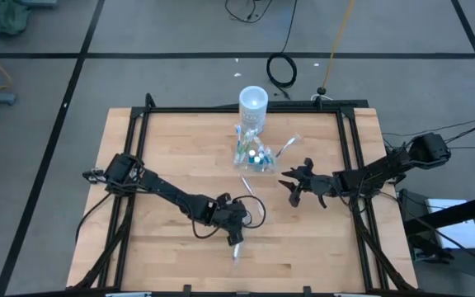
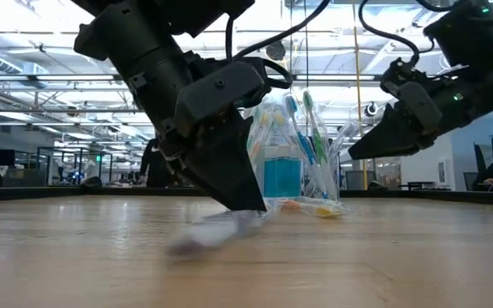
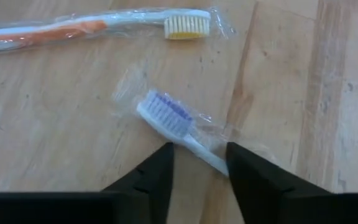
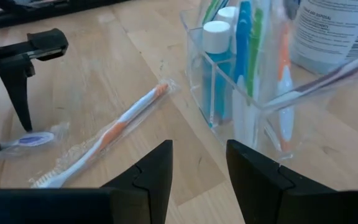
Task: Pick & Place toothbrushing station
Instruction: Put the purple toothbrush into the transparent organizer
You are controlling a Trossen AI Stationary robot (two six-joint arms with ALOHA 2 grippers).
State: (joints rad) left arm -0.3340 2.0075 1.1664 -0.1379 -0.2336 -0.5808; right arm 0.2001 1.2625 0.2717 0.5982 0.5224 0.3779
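Clear container [image 1: 252, 153] with toothbrushes and blue tubes [image 4: 216, 68] stood mid-table, white cylinder [image 1: 252, 102] just behind; its label unreadable. Left gripper [image 3: 197, 165] straddled a wrapped blue-bristled toothbrush [image 3: 179, 124], fingers apart, not clenched. Orange-handled wrapped toothbrush [image 4: 107, 134] lay nearby. Right gripper [image 4: 197, 168] hovered open near the container.

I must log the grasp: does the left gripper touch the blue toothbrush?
Cannot tell. In the left wrist view the left gripper straddles the blue toothbrush, but contact is not plain.

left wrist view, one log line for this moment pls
left gripper: astride wrapped blue toothbrush on table | right gripper: open, near clear container
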